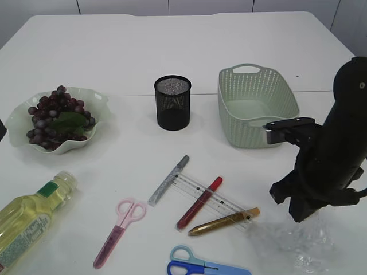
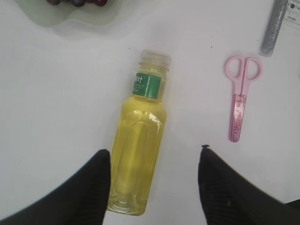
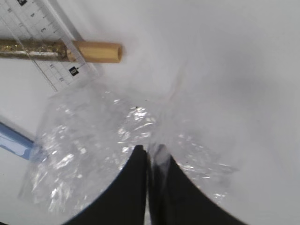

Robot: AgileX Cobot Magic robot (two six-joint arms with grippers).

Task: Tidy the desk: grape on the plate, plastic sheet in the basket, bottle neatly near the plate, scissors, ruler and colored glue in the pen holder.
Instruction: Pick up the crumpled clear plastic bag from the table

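My right gripper (image 3: pixel 150 149) is shut on the crumpled clear plastic sheet (image 3: pixel 89 145), which lies at the table's front right (image 1: pixel 298 243). My left gripper (image 2: pixel 154 154) is open over the lower end of the lying bottle (image 2: pixel 138 150) of yellow liquid, at the front left (image 1: pixel 26 220); its fingers are well above the bottle, not touching it. Purple grapes (image 1: pixel 54 112) sit on the green plate (image 1: pixel 94 94). Pink scissors (image 1: pixel 117 232), blue scissors (image 1: pixel 200 268), a clear ruler (image 1: pixel 221 200) and silver (image 1: pixel 168 181), red (image 1: pixel 199 203) and gold (image 1: pixel 225 222) glue tubes lie in front.
A black mesh pen holder (image 1: pixel 172 103) stands at mid table. A pale green basket (image 1: pixel 255 106) stands to its right, just behind my right arm. The pink scissors (image 2: pixel 240 96) lie to the right of the bottle in the left wrist view.
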